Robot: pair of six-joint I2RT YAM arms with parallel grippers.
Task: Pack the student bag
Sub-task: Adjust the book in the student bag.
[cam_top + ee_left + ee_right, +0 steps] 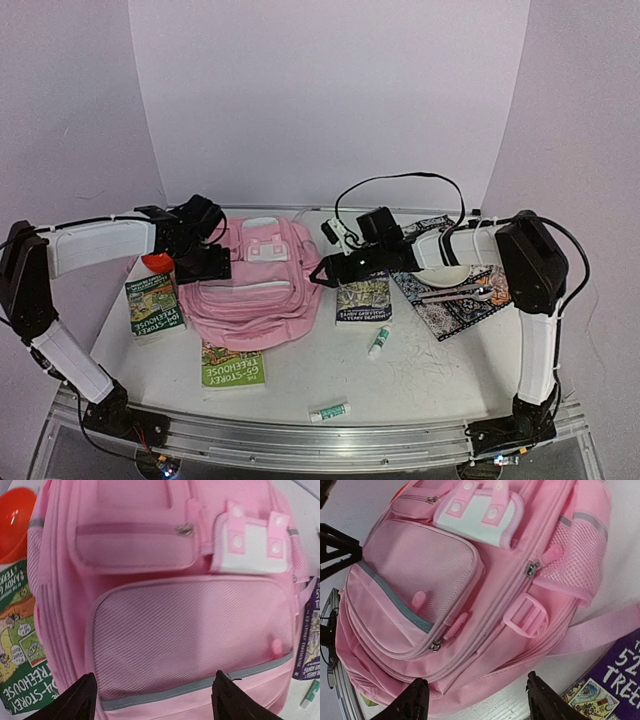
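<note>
Bright, even light; student bag (190, 630) slightly blurred up close.

student bag (255, 295) lying flat, left pincer (207, 263) and right pincer (323, 272) flanking

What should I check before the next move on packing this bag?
1. The left hand is open and empty: ok.
2. The right hand is open and empty: ok.
3. The student bag is opened for loading: not ok, every zip in view looks shut.
4. Books lie ready beside the bag: ok, a green book on its left and a purple book on its right.
5. Anything already inside the bag: cannot tell.
</note>
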